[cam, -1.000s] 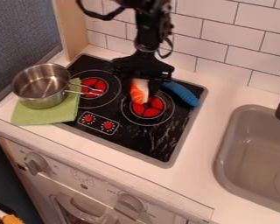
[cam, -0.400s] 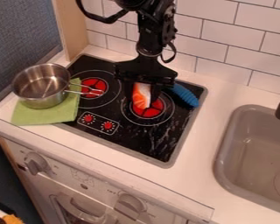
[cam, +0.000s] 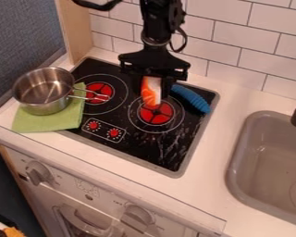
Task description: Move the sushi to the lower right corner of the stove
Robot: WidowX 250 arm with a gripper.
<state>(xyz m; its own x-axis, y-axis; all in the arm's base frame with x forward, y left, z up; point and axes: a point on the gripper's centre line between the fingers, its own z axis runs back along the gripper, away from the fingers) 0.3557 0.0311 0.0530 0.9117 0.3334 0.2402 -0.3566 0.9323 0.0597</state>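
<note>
Sushi of orange and white [cam: 151,91], gripped by my black two-finger tool [cam: 152,95], hangs near the red right burner [cam: 155,119] of the flat black stove [cam: 164,157]; I judge this the carry, next toward the lower right corner, then down.

Sushi [cam: 151,91]: orange and white, striped. Stove [cam: 132,141]: black, red burners [cam: 156,114], white ring outlines. Cloth [cam: 50,121]: plain green. Brush-like item [cam: 191,98]: blue.

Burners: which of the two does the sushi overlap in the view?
The right burner, nearer the sink: the sushi covers its upper edge. The left burner lies beside the pot.
</note>
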